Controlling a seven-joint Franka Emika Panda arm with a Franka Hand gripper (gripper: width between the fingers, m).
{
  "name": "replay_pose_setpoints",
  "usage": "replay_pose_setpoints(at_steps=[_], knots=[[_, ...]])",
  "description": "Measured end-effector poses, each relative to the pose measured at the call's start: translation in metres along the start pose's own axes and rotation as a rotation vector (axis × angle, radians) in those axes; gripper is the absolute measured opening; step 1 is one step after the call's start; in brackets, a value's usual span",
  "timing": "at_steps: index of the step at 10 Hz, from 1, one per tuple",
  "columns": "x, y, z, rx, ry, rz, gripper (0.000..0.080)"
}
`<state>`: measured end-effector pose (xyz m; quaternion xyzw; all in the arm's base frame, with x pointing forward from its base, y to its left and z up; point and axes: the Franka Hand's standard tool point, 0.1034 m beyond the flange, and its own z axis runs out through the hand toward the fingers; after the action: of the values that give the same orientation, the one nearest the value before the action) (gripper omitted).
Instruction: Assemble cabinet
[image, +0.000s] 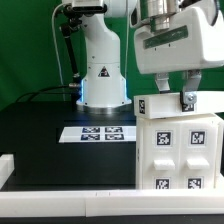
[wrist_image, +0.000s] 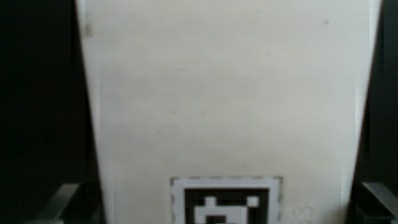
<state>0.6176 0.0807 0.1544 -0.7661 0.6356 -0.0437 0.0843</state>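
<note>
The cabinet (image: 180, 145) is a white box with several black-and-white tags on its front, standing at the exterior view's right on the black table. My gripper (image: 165, 98) holds a separate white block lying on its top, one dark finger (image: 187, 98) showing against the right side of the top. In the wrist view the white block's top fills the space between the fingers (wrist_image: 64, 203), and a tag sits low on it. Both fingers lie against the block's sides, so the gripper (wrist_image: 217, 205) is shut on the block.
The marker board (image: 102, 132) lies flat on the black table in front of the arm's white base (image: 100, 75). A white ledge (image: 60, 205) runs along the front edge, and a white piece (image: 5, 170) shows at the far left.
</note>
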Motion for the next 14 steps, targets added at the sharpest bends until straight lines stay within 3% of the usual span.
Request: replay_pose_setpoints(at_steps=[6,9,10,11,12,14], knots=[[-0.002,0.001,0.001,-0.005,-0.05,0.607,0.056],[-0.001,0.001,0.002,-0.007,-0.081,0.686,0.056],[-0.003,0.001,0.003,-0.008,-0.087,0.694,0.0666],[-0.005,0.001,0.003,-0.008,-0.09,0.68,0.0666],[-0.005,0.0,0.001,-0.005,-0.092,0.664,0.0757],[-0.008,-0.006,-0.011,0.021,-0.109,0.634,0.0798]])
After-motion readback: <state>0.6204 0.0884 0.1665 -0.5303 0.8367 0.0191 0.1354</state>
